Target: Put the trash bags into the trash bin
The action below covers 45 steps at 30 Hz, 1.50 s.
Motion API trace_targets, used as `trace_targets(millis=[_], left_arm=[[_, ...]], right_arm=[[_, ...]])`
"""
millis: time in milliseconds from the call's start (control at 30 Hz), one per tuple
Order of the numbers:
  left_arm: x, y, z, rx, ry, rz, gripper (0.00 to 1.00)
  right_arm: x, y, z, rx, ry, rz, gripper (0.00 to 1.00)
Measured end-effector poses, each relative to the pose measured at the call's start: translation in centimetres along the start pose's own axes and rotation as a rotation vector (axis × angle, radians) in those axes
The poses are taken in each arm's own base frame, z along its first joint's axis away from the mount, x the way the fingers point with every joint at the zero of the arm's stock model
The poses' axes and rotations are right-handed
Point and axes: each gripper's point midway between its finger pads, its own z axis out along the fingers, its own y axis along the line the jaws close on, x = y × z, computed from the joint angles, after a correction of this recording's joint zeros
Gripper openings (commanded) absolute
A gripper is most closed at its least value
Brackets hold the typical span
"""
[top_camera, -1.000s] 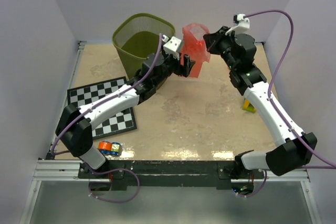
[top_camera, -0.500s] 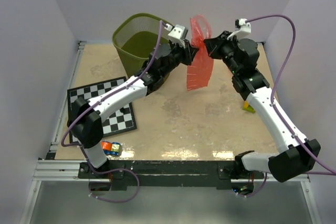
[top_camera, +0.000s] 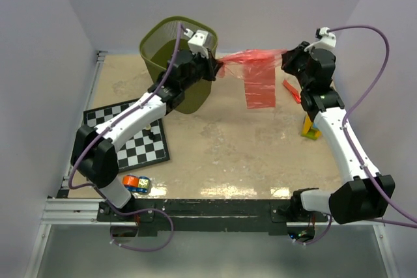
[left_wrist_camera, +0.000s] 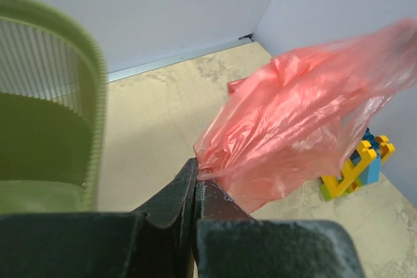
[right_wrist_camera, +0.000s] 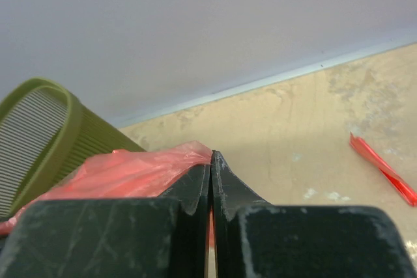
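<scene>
A translucent red-pink trash bag (top_camera: 259, 83) hangs stretched in the air between my two grippers, its lower part drooping toward the table. My left gripper (top_camera: 218, 67) is shut on the bag's left edge (left_wrist_camera: 287, 122), right beside the rim of the olive-green mesh trash bin (top_camera: 171, 53). Across from it, my right gripper (top_camera: 285, 61) is shut on the right edge, with film pinched between its jaws (right_wrist_camera: 212, 159). A second trash bag, a small flat red strip (top_camera: 291, 90), lies on the table below the right arm. My left gripper (left_wrist_camera: 197, 172) shows film caught at its tip.
A checkerboard mat (top_camera: 130, 136) lies at the left. A small blue and orange toy (top_camera: 135, 183) sits near the front edge. Yellow and blue blocks (top_camera: 310, 128) stand by the right arm. Walls close in the back and both sides.
My left gripper has shut on the bag. The arms have drawn apart, left toward the bin and right toward the wall, pulling the bag from a bunched hang into a wide sheet.
</scene>
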Motion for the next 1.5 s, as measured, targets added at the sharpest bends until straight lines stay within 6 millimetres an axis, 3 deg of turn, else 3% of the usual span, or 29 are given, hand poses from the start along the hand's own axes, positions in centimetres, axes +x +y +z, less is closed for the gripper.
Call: trace_targets(millis=[133, 267, 367, 433, 600, 767, 933, 1200, 1367, 1500], left_arm=[[-1.0, 1.4, -1.7, -0.004, -0.004, -0.014, 0.00], [-1.2, 0.1, -2.3, 0.087, 0.012, -0.020, 0.00], [-0.7, -1.5, -2.7, 0.180, 0.044, -0.020, 0.00], [-0.5, -2.6, -3.0, 0.237, 0.060, -0.014, 0.00], [-1.8, -4.9, -3.1, 0.363, 0.076, 0.051, 0.00], [-3.9, -6.0, -2.8, 0.420, 0.082, 0.149, 0.00], [-4.1, -5.7, -2.5, 0.417, 0.122, 0.228, 0.00], [-2.5, -2.5, -1.2, 0.257, 0.221, 0.256, 0.00], [-1.9, -0.6, -1.0, 0.161, 0.253, 0.264, 0.00], [-2.4, 0.2, -1.0, 0.104, 0.246, 0.277, 0.00]], right_arm=[[2.2, -1.1, -0.2, 0.023, 0.052, -0.013, 0.00], [3.2, -1.5, -0.8, 0.016, 0.075, -0.041, 0.03], [3.6, -0.1, -1.2, -0.085, 0.100, -0.099, 0.53], [4.1, 1.4, -1.6, -0.194, 0.123, -0.156, 0.70], [5.6, 5.2, -3.4, -0.469, 0.175, -0.353, 0.99], [6.4, 7.3, -4.3, -0.679, 0.220, -0.574, 0.98], [6.1, 8.9, -5.8, -0.824, 0.219, -0.665, 0.99], [3.7, 12.4, -8.8, -0.904, 0.140, -0.652, 0.99], [5.5, 17.0, -11.8, -1.003, 0.145, -0.650, 0.99], [5.8, 17.0, -11.4, -0.946, 0.162, -0.609, 0.99]])
